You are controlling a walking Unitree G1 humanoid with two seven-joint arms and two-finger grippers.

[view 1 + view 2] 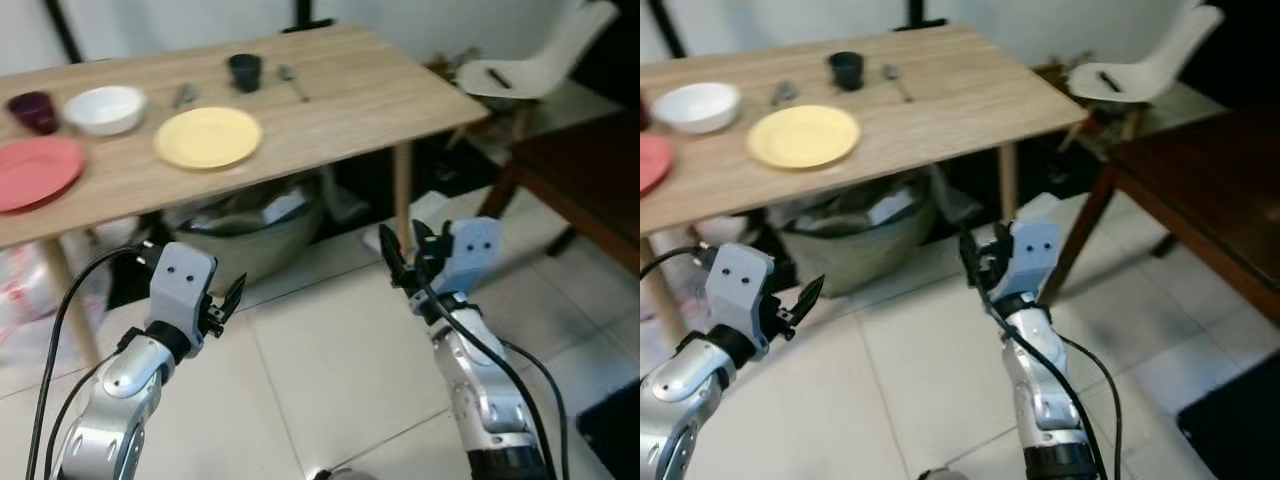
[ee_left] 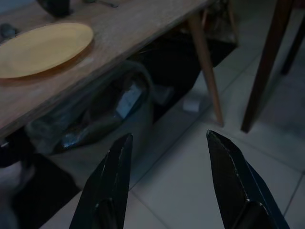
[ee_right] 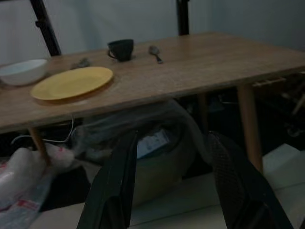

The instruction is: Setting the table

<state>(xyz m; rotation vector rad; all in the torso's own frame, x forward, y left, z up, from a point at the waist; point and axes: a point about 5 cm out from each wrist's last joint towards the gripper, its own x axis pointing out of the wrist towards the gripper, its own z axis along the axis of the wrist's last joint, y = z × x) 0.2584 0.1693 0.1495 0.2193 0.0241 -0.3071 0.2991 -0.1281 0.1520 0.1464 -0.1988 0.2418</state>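
A light wooden desk [image 1: 330, 110] stood ahead of the robot, above pale floor tiles [image 1: 330, 360]. On it a yellow plate [image 1: 208, 136] lay near the front edge, with a white bowl [image 1: 105, 109] behind it toward the robot's left and a red plate [image 1: 35, 168] further left at the desk's edge. A dark purple cup [image 1: 33, 110] sat just beside the bowl. A black cup [image 1: 244, 71] stood behind the yellow plate, a spoon [image 1: 292, 80] lay to its right, and a small piece of cutlery [image 1: 183, 95], too blurred to name, lay between bowl and black cup.

Both arms were raised in front of the desk, higher than its top and apart from everything on it. The left pincer [image 1: 228, 298] hung over the tiles with its two black fingers [image 2: 107, 186] spread and nothing between them. The right pincer [image 1: 402, 256] was held further right, its fingers [image 3: 116, 186] likewise spread and empty.

Under the desk sat a grey bin [image 1: 250, 235] stuffed with bags. A white chair [image 1: 540, 60] stood past the desk's right end, and a dark wooden table [image 1: 590, 170] stood further to the right
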